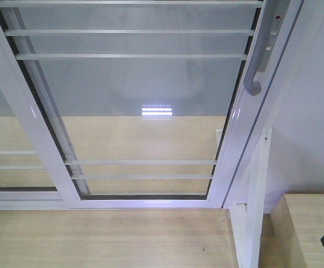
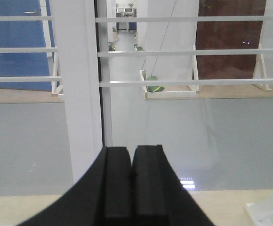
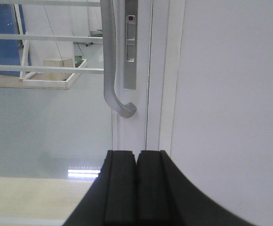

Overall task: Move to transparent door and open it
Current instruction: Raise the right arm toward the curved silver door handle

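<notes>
- A tall clear-glass transparent door (image 1: pixel 139 95) in a white metal frame, crossed by thin white horizontal bars, fills the middle of the front view. Its bottom rail meets a pale wood-grain floor (image 1: pixel 106 240).
- The door's curved grey-white J-shaped handle (image 1: pixel 258 64) hangs on the right-hand stile, at the upper right of that view. The stile stands just beside a plain white wall (image 1: pixel 313 111).
- To the left, a handle-less barred glass panel (image 1: pixel 11 162) runs behind the door's left stile.
- The right tool (image 3: pixel 137 157), black fingers pressed together with nothing between them, points at the stile below the handle's hooked end and is apart from the handle. A narrow grey lock plate (image 3: pixel 130 47) sits just beside the handle.
- The left tool (image 2: pixel 131 155), also pressed together and empty, faces the barred glass just right of a broad white frame post (image 2: pixel 77 94).
- A blue panel (image 2: pixel 14 47) shows through the glass at the left of the left wrist view.
</notes>
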